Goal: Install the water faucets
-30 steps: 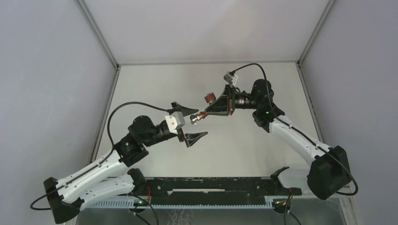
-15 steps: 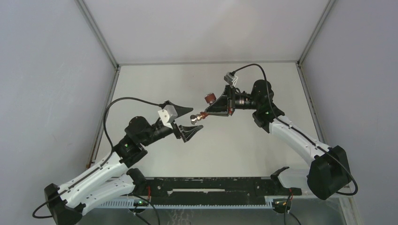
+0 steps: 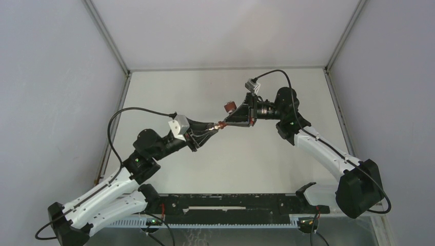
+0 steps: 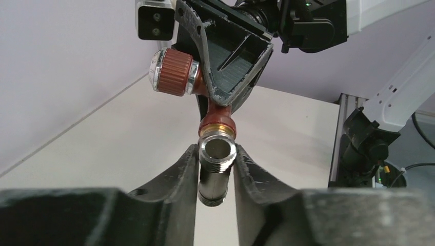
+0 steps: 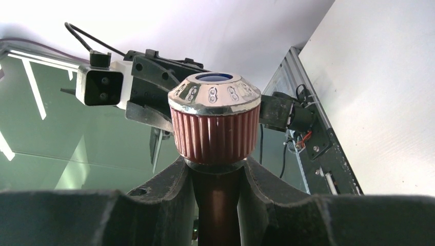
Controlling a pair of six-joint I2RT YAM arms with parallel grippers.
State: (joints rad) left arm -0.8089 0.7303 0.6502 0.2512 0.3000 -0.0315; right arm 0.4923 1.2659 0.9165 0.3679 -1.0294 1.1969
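Left of the black base rail, the left arm has white shells on its long links, black joint housings, a green light and a looping black cable. Right of the rail, the right arm matches. The left claw and right claw are black, triangular, ribbed inside, each beside a white camera box.

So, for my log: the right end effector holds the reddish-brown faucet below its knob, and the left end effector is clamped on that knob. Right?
Not quite: the left end effector is clamped on the silvery fitting below the faucet, not on the knob; the left wrist view shows it.
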